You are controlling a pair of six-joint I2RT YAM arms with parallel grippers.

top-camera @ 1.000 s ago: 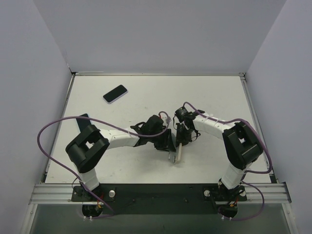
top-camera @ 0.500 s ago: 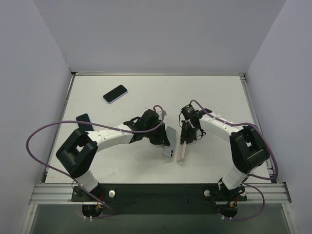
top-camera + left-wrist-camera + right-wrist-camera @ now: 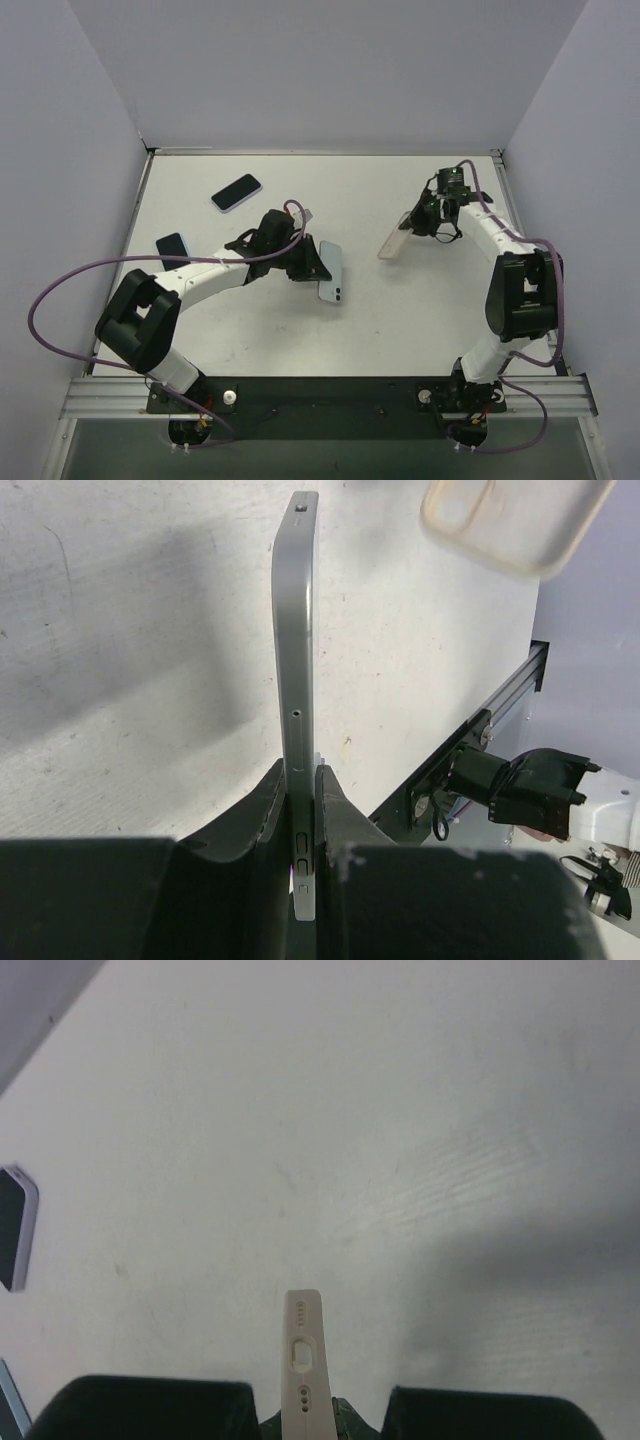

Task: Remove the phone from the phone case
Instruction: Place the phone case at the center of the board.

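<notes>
Up in the overhead view, the job looks basically done: the phone (image 3: 331, 272) and the case (image 3: 394, 241) are well apart. The left hand (image 3: 312, 266) is clamped on the phone near the middle of the tabletop (image 3: 420, 320). The phone sticks out toward 5 o'clock with its back and camera lenses showing. The right hand (image 3: 420, 222) has the empty case off at 2 o'clock from the phone, pinched by one end so it angles toward 8 o'clock. Holding them this far apart makes sense, nothing can snap back together. Two others lie flat out of the way: a black-screened phone (image 3: 236, 192) at 10 o'clock and a darker phone (image 3: 172, 245) at 9 o'clock.

Left wrist view: the phone (image 3: 297, 660) is edge-on, with the fingers (image 3: 265, 810) squeezing its flat faces near the end with the side buttons. Seems a solid grip to me. The case (image 3: 505, 520) floats at 1 o'clock, not touching.

Right wrist view: the case (image 3: 303, 1355) is edge-on too, port cutouts facing the camera, gripped low down in the right hand (image 3: 308, 1415). It looks lifted off the tabletop, though I can't tell how high. The black-screened phone (image 3: 14, 1226) peeks in at 9 o'clock. I'd guess both things just need setting down now.
</notes>
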